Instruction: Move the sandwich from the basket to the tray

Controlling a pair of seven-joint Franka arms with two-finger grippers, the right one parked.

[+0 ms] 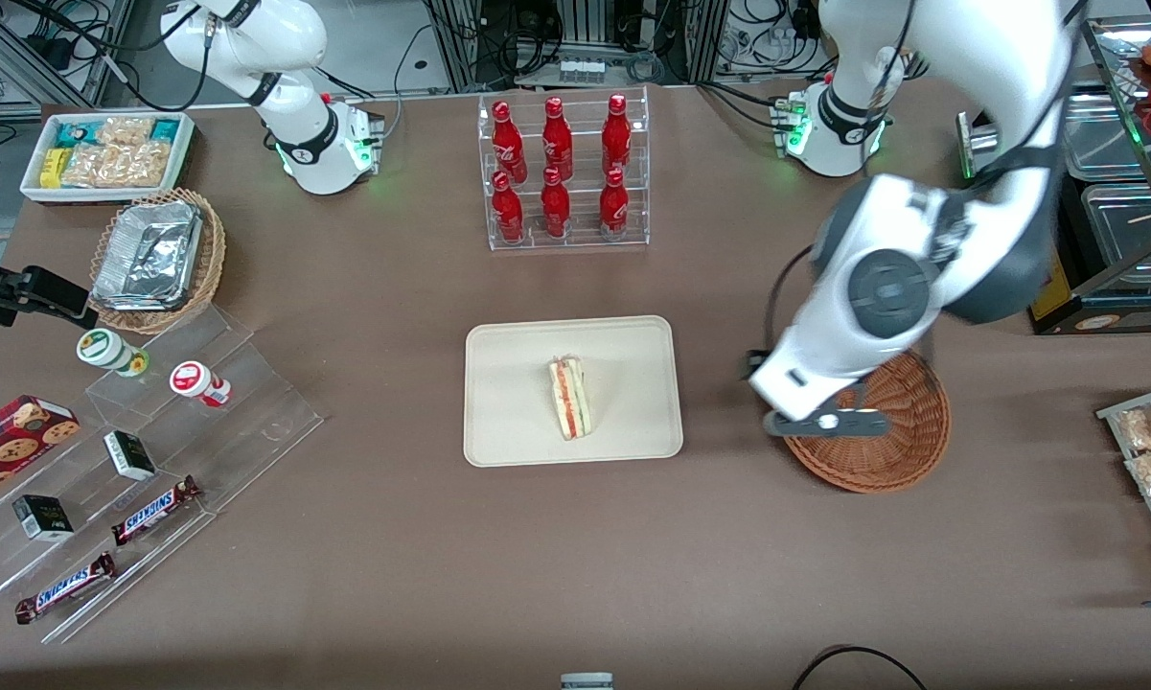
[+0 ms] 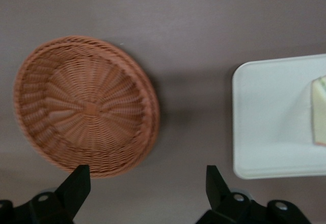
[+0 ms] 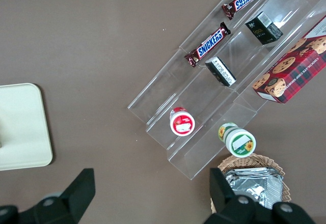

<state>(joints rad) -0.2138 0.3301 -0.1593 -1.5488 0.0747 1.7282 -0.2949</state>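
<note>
Above basket (image 2: 86, 106), gripper (image 2: 147, 186) spread wide, holding nothing; sandwich (image 1: 569, 397) on tray (image 1: 508, 402).

Front view high overhead, both wrist views straight down (nearer), all sharing the tray (image 1: 498, 383).

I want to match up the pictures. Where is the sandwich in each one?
Front view: the sandwich lies on the tray, beside the basket.
Left wrist view: only its edge shows, on the tray; the open pincer hangs above the table.
Right wrist view: not in it.
Shared landmark: the tray.
</note>
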